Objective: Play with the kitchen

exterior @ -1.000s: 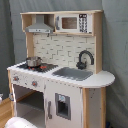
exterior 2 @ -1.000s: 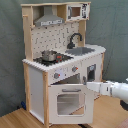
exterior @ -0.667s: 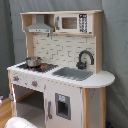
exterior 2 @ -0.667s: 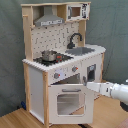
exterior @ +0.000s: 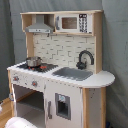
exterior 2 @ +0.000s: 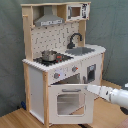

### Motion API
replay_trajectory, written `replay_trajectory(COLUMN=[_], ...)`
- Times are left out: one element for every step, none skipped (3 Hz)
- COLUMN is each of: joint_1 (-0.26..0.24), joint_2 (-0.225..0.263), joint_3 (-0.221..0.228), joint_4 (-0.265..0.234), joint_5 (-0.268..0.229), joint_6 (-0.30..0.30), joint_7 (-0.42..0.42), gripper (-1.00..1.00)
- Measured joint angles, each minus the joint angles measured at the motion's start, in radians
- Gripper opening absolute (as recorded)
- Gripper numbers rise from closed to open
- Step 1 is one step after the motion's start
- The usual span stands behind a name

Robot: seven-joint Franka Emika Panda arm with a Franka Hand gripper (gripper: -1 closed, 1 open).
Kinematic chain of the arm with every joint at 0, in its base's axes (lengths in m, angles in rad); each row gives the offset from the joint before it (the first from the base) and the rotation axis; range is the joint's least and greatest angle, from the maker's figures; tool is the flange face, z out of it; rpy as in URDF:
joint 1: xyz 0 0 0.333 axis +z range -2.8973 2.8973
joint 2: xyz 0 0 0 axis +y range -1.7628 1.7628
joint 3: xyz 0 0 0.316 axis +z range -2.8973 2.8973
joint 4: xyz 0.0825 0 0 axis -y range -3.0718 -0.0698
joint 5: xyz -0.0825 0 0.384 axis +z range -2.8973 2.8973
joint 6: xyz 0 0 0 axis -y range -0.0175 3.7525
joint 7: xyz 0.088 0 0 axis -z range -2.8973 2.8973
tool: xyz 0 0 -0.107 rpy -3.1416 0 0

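Note:
The kitchen [exterior: 65, 50] [exterior 2: 55, 45] stands upright, white with light-wood trim. A small metal pot [exterior: 33, 61] [exterior 2: 49, 55] sits on its black stovetop, beside the grey sink [exterior: 72, 73] [exterior 2: 82, 50] and the black faucet [exterior: 84, 57] [exterior 2: 75, 39]. In the second exterior view the oven door [exterior 2: 67, 100] with its window is swung open sideways, hinged at its left edge. My white arm reaches in from the second exterior view's right, and the gripper [exterior 2: 90, 89] is at the door's upper right corner. In the first exterior view the oven cavity [exterior: 30, 102] shows dark.
A range hood [exterior: 39, 25] and a small microwave [exterior: 72, 22] sit on top. Knobs [exterior 2: 56, 75] line the front panel above the oven. A grey curtain [exterior: 115, 50] hangs behind, over a wooden floor [exterior 2: 15, 119]. A white rounded shape [exterior: 20, 123] shows at the first exterior view's bottom left.

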Motion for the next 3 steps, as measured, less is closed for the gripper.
replay_trajectory(joint_1=[-0.002,-0.009,-0.018], joint_2=[-0.002,-0.002,-0.002], joint_3=[0.03,0.067,0.099], joint_4=[-0.006,-0.008,-0.005], joint_5=[0.0,0.0,0.0], joint_6=[0.0,0.0,0.003], joint_7=[0.1,0.209,0.322], gripper=[1.0,1.0,1.0])
